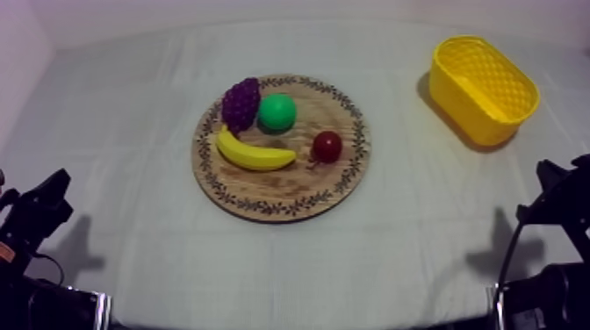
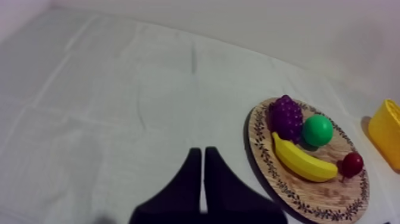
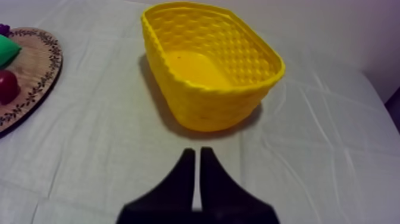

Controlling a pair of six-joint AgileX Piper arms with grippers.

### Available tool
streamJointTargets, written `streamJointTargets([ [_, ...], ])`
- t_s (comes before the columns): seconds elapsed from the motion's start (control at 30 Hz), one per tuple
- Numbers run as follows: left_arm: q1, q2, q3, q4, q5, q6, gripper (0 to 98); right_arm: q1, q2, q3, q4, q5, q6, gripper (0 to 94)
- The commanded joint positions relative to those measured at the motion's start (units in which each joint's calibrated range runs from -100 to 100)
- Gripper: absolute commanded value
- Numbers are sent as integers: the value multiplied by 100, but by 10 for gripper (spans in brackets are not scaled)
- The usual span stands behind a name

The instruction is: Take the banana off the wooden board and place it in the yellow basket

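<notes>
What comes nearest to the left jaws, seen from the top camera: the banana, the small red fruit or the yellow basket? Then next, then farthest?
1. Banana, on the board's left side.
2. Small red fruit, on the board's right side.
3. Yellow basket, far right, off the board.

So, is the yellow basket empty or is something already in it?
Empty: the right wrist view looks into the yellow basket and its floor is bare; the banana lies on the wooden board.
</notes>
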Motion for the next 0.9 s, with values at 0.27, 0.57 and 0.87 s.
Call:
streamJointTargets([
  [0.27, 0, 0, -3, -3, 1, -1, 1, 0, -5, 5, 0, 2, 0, 4],
  [0.57, 0, 0, -3, -3, 1, -1, 1, 0, -5, 5, 0, 2, 0, 4],
  [0.87, 0, 0, -3, -3, 1, -1, 1, -61, -5, 5, 0, 2, -4, 5],
])
